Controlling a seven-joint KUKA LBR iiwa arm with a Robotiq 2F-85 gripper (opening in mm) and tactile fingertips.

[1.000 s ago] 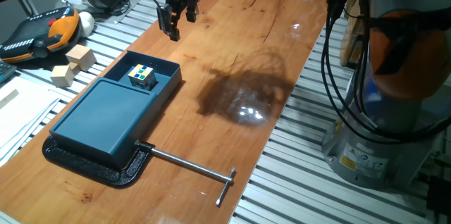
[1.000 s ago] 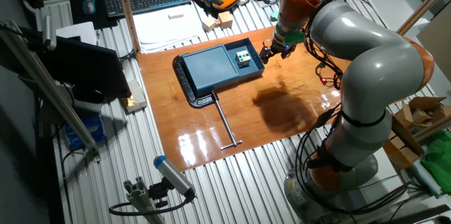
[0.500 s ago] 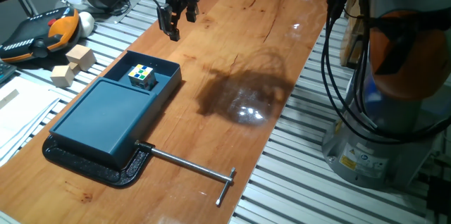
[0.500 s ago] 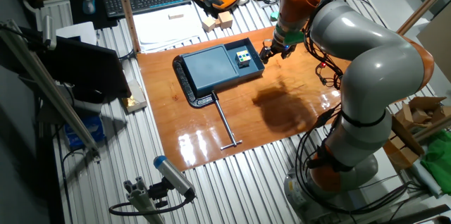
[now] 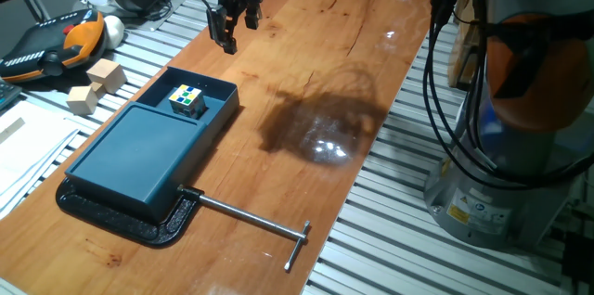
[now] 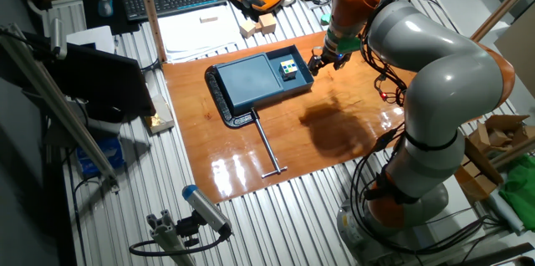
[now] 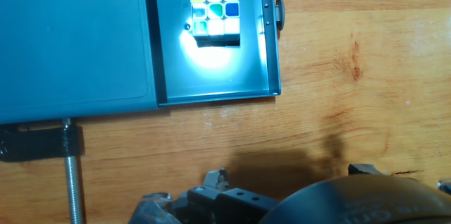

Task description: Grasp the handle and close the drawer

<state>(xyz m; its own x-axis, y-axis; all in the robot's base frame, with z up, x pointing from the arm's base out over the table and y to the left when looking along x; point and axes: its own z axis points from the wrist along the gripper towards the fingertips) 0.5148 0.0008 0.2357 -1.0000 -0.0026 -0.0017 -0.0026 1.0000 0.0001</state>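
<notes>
Hand view gives you the open drawer and only part of the gripper, but from one fixed view you see its fingers spread, hanging above the wooden table (image 5: 343,44), well apart from the drawer (image 5: 206,98). That drawer stands pulled out of its box (image 5: 139,156), a colored cube (image 7: 214,14) inside, handle (image 7: 269,34) untouched.

Nothing has changed since the earlier pictures.
</notes>
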